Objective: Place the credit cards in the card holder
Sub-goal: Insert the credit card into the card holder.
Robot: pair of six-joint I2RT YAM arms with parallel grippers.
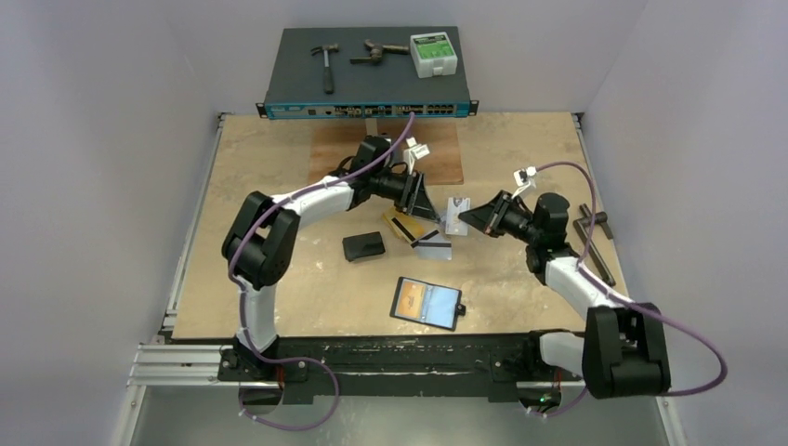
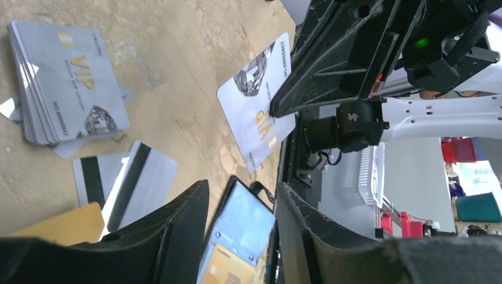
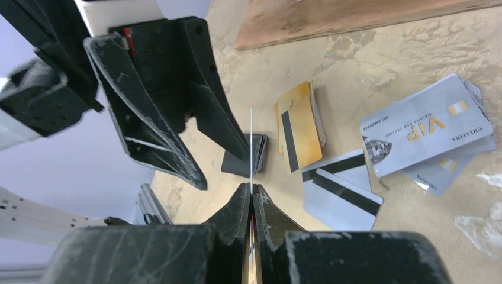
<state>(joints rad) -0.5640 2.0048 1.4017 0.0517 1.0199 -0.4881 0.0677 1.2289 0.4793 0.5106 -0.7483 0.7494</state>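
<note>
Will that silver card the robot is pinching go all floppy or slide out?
Probably stiff: the silver card sticks straight out of the right gripper without drooping. Seen edge-on it looks very thin, so it is likely light. Its smooth printed face could be slippery, though the jaws are shut tight on one edge.

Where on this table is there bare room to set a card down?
Bare board lies at the back right, beside the darker wood panel, and front left, between the black pouch, the card holder and the left arm. The middle is crowded: loose cards, the left gripper and the right gripper.
</note>
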